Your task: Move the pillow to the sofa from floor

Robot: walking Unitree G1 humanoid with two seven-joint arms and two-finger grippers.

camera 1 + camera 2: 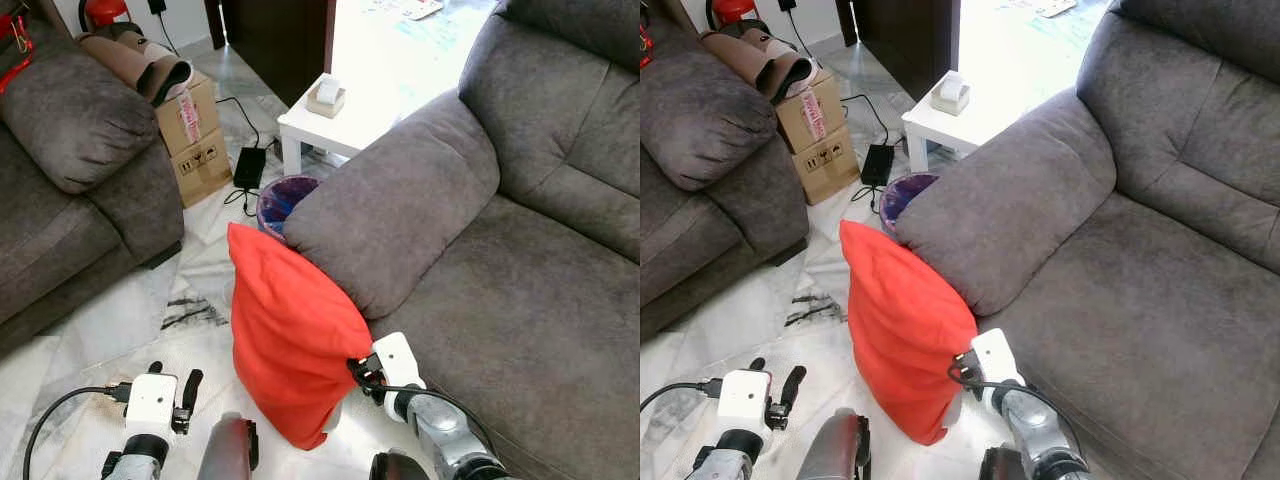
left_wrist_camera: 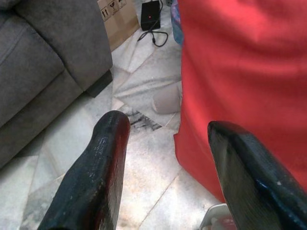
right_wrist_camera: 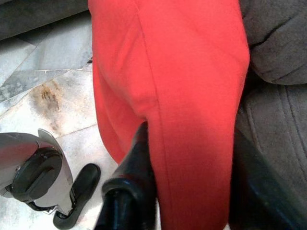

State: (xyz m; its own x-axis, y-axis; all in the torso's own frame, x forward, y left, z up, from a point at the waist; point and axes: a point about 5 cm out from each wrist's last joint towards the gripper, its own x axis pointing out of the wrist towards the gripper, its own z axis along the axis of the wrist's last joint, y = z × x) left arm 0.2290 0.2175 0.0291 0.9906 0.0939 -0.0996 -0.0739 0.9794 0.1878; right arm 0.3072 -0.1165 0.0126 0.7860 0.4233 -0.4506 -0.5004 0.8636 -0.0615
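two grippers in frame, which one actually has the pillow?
The right gripper: its fingers straddle the red pillow's edge by the sofa. The left gripper is open beside the pillow, holding nothing.

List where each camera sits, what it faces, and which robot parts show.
Left eye, right eye: on the head, looking down at the red pillow leaning on the grey sofa; left hand and right hand show.
Left wrist: faces pillow and marble floor past its open black fingers.
Right wrist: its fingers close around the pillow.
All share the pillow.
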